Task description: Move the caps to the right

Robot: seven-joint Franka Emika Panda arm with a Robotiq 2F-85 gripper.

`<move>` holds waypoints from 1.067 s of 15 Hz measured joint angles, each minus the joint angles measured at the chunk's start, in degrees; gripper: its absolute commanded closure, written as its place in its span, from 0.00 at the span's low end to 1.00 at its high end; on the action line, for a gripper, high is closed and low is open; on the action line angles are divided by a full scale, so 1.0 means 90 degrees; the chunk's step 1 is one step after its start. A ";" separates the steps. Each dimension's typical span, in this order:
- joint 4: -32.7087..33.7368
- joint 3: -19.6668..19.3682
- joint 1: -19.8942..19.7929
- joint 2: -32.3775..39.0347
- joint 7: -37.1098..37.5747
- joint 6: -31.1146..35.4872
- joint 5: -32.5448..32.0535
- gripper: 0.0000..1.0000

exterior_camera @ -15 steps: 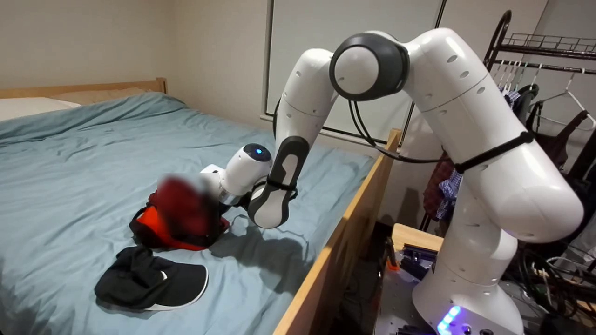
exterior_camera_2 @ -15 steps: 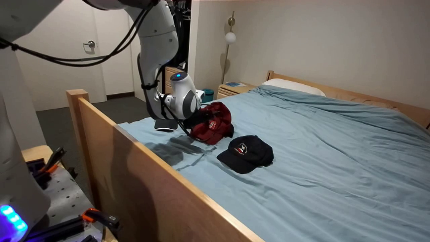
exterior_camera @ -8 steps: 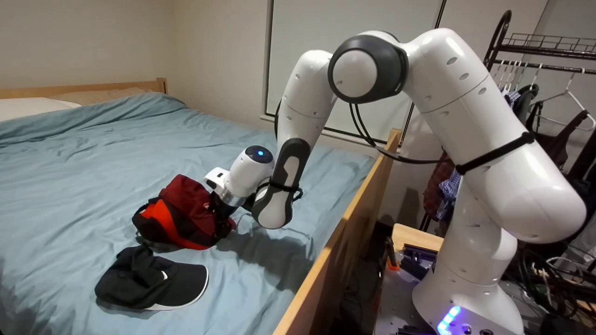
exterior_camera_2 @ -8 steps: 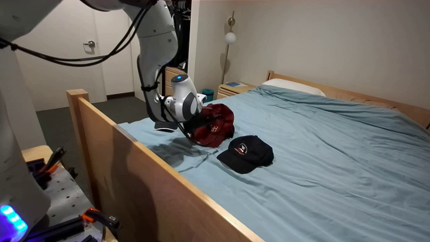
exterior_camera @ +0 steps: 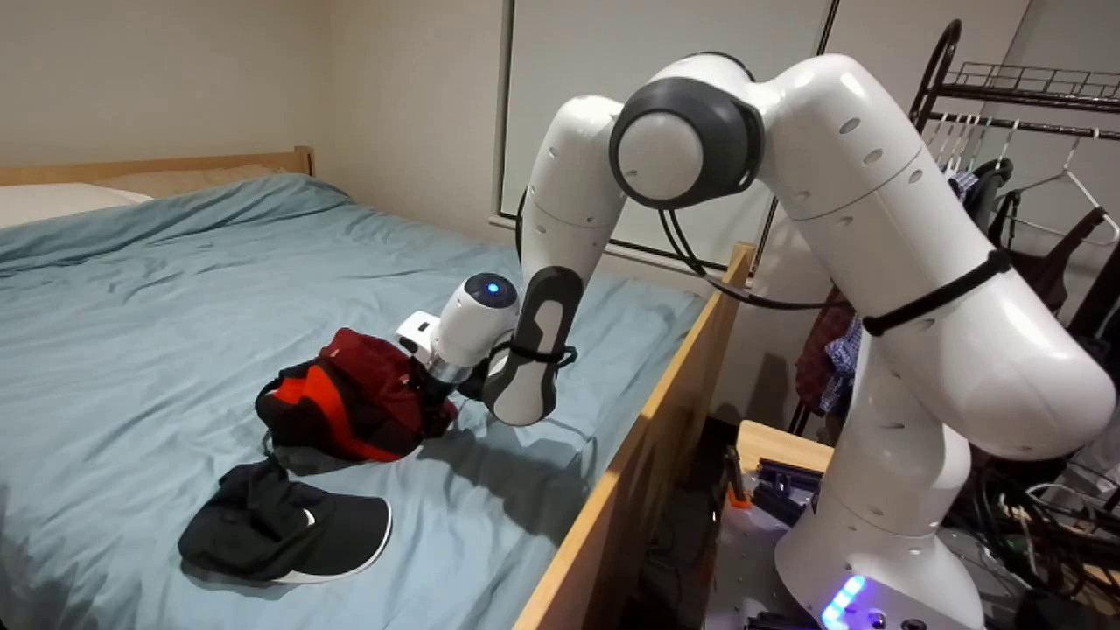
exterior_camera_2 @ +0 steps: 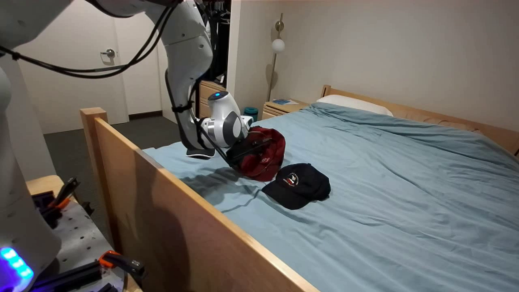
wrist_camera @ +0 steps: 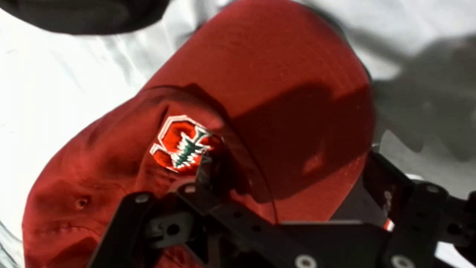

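The red cap [wrist_camera: 260,56] fills much of the wrist view, its brim at the upper right and an embroidered logo on the crown. My gripper [wrist_camera: 290,162] stands open, jaws wide apart. One fingertip lies against the crown beside the logo; the opposite finger is at the brim's edge. In both exterior views the red cap [exterior_camera: 372,372] [exterior_camera_2: 269,162] leans tilted on the bed against the gripper; black and bright red parts show low on it. A black cap with a white brim edge [exterior_camera: 289,525] lies nearby. Another black cap with a badge [exterior_camera_2: 306,184] sits beside the red one.
A blue-green sheet [exterior_camera: 175,350] covers the bed, slightly wrinkled. The wooden footboard [exterior_camera_2: 182,194] rises between the robot's base and the caps. Cables [exterior_camera_2: 138,65] hang along the arm. A dark cap edge [wrist_camera: 89,16] shows at the wrist view's top left.
My gripper has moved slightly toward the footboard and toward the badge cap. The red cap has shifted along with it, now close to that black cap. Both black caps have stayed put.
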 measured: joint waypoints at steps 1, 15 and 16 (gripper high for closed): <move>-0.0008 -0.0204 0.0134 0.0060 0.0000 -0.0065 0.0103 0.00; 0.0121 -0.1319 0.1240 0.0731 0.0202 0.0053 0.1224 0.00; 0.0171 -0.1434 0.1391 0.0861 0.0241 0.0070 0.1388 0.25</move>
